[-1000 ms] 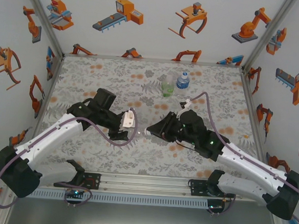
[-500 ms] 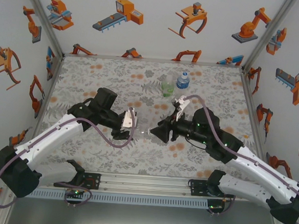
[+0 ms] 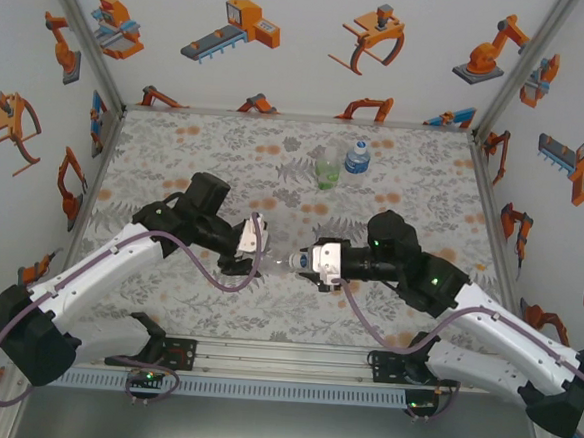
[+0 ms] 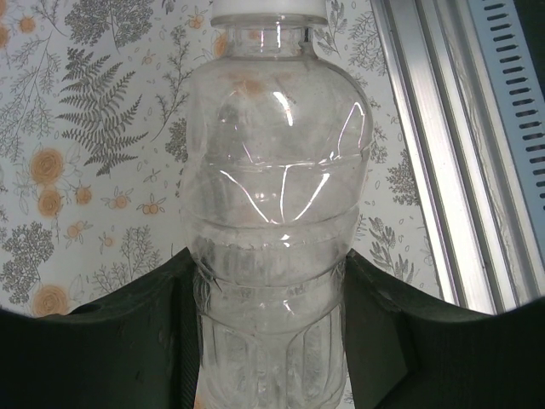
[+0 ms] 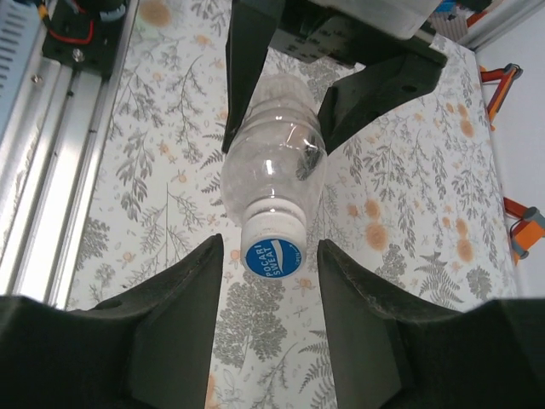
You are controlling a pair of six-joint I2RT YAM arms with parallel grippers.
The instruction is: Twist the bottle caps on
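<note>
My left gripper [image 3: 253, 262] [image 4: 271, 341] is shut on the lower body of the plain clear bottle [image 3: 273, 264] [image 4: 272, 196] [image 5: 274, 166], which it holds on its side above the table, neck toward the right arm. A white bottle cap [image 3: 291, 264] [image 4: 268, 8] [image 5: 272, 250] with a blue printed top sits on the bottle's neck. My right gripper [image 3: 303, 263] [image 5: 271, 256] stands open around that cap, with a gap between the cap and each finger. The green-label bottle [image 3: 327, 169] and the blue-label bottle [image 3: 356, 156] stand upright at the back of the table.
An aluminium rail [image 3: 282, 357] [image 4: 443, 153] [image 5: 51, 145] runs along the near edge of the floral table [image 3: 176, 151]. Printed walls enclose the left, back and right sides. Both arms meet at the table's middle front.
The right wrist has rolled around, and its jaws have come off the cap and now stand apart. The left arm and the bottle have stayed put.
</note>
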